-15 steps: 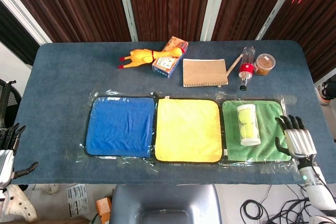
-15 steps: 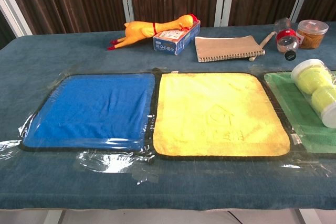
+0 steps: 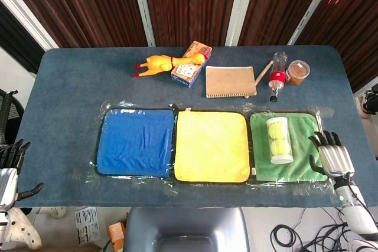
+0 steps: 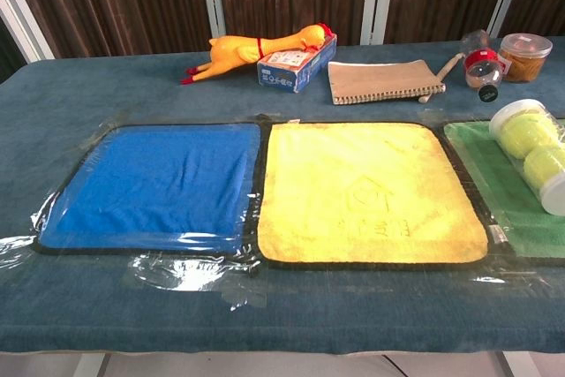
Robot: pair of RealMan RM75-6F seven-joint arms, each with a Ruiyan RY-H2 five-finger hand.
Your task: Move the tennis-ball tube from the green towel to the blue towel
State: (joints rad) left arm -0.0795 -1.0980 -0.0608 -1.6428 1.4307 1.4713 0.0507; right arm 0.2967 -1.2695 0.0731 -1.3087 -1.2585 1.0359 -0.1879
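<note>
So the table (image 3: 71,87) has a dark blue carpet-like top. Using the yellow towel (image 3: 211,146) as the landmark: the blue towel (image 3: 136,141) sits just to its left, the green towel (image 3: 301,146) just to its right. Behind it lie a rubber chicken (image 3: 158,63), a small box (image 3: 190,65), a notebook (image 3: 230,81), a bottle (image 3: 277,76) and a jar (image 3: 297,72).

Blue towel (image 3: 136,141), yellow towel (image 3: 211,146), green towel (image 3: 301,146)

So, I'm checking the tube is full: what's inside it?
Through the clear wall of the tennis-ball tube, lying on the green towel, yellow-green balls show, two clearly in the chest view. Its near end is cut off there, so any more can't be confirmed.
</note>
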